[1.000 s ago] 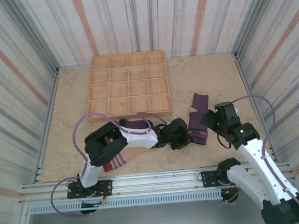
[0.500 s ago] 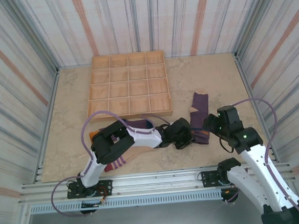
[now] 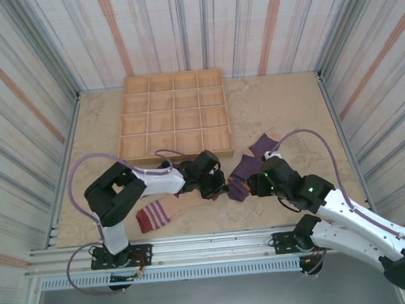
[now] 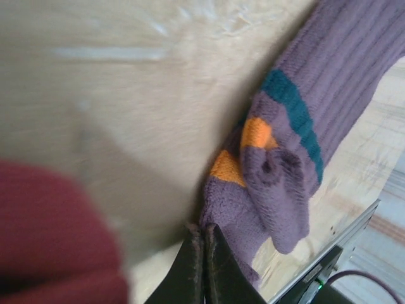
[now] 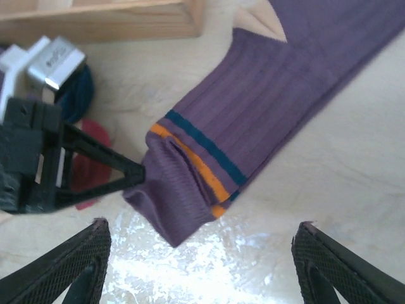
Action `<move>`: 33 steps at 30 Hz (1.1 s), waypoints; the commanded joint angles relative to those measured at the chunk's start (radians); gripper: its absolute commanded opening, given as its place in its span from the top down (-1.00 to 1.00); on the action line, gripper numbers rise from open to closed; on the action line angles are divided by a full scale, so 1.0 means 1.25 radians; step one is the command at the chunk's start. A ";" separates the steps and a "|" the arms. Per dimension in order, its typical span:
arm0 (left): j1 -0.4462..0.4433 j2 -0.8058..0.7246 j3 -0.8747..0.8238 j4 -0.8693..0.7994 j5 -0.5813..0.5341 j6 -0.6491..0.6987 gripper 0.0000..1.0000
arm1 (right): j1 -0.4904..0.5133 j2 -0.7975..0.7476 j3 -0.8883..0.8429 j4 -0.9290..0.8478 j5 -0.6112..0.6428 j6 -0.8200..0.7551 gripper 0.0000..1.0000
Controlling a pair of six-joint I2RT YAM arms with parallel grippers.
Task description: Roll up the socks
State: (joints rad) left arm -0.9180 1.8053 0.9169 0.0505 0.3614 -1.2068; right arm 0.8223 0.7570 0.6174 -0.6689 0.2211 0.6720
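1. Purple ribbed knit sock [image 3: 250, 164] with orange and teal bands: slantwise on the pale stone-look desk [image 3: 290, 111], just off the near right corner of the shallow wooden tray of square compartments [image 3: 173, 74]. Banded end bunched and doubled over on itself.
2. Left claw [image 4: 203, 250]: clamped shut on the edge of that doubled end, knit pinched between the tips.
3. Just changed: left claw gone from part open to fully closed. Sock dragged leftward off a straighter lie further right. Banded end lifted into a fold.
4. Right claw [image 5: 202, 228]: swung in from the right side, now well above the table near the banded end. Fingers wide apart, nothing between them, no contact with the knit.
5. Reading for the task: probably first turn of the roll just started. Long remainder of the sock flat, so most of the rolling not yet done.
6. Next move, likely: right claw down to pin or tuck the fold while the left turns it over. Risk of the thin pinch slipping and the fold springing open.
7. Tan knit sock with red toe and striped cuff [image 3: 168, 210]: flat near the front edge by the left arm, unrolled.
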 commanded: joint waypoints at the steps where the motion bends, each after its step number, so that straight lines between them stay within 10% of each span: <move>1: 0.034 -0.072 -0.019 -0.124 0.052 0.129 1.00 | 0.073 0.027 -0.024 0.072 0.100 -0.032 -0.52; 6: 0.073 -0.097 -0.038 -0.129 0.108 0.166 0.40 | 0.193 0.072 -0.056 0.132 0.192 -0.040 -0.47; 10: 0.072 -0.081 -0.037 -0.109 0.122 0.153 0.32 | 0.239 0.128 -0.077 0.178 0.209 -0.043 -0.42; 33: 0.074 -0.022 -0.019 -0.053 0.190 0.122 0.93 | 0.419 0.516 -0.091 0.414 0.319 -0.103 0.24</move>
State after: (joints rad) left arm -0.8257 1.7641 0.8848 -0.0193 0.5690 -1.0519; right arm 1.3380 1.3712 0.4999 -0.1780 0.5762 0.5556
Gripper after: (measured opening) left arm 0.059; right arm 0.392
